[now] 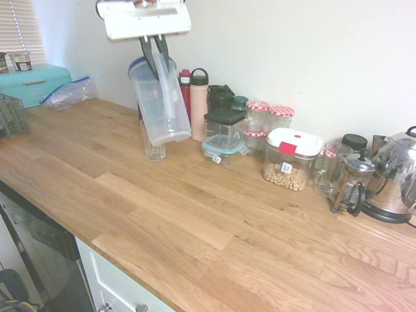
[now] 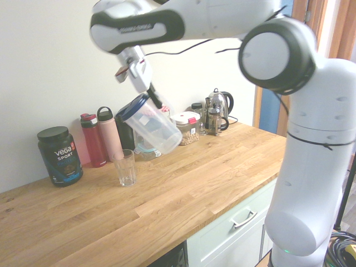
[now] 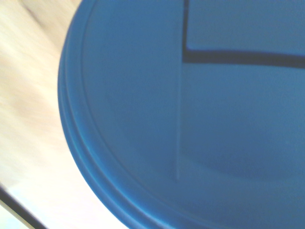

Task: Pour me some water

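I have the gripper (image 1: 162,73) closed, its fingers clamped on the handle of the clear plastic pitcher (image 1: 155,104), which I'm holding above the wooden countertop (image 1: 195,214). The pitcher is tilted; in the second exterior view its blue lid (image 2: 133,107) points toward between 10 and 11 o'clock and its base toward between 4 and 5. The water belongs to this job, but I can't make out its level through the cloudy plastic.

In that same view, the drinking glass (image 2: 126,169) stands upright at 7 o'clock from the pitcher, and the black Vega Sport tub (image 2: 60,158) at 9 o'clock from the glass. The red bottle (image 2: 93,140) and pink bottle (image 2: 109,133) stand side by side at 11 o'clock from the glass. In the first exterior view, I see the white-lidded nut container (image 1: 291,160) at 4 o'clock from the pitcher, with the French press (image 1: 356,177) and metal kettle (image 1: 394,175) farther along.
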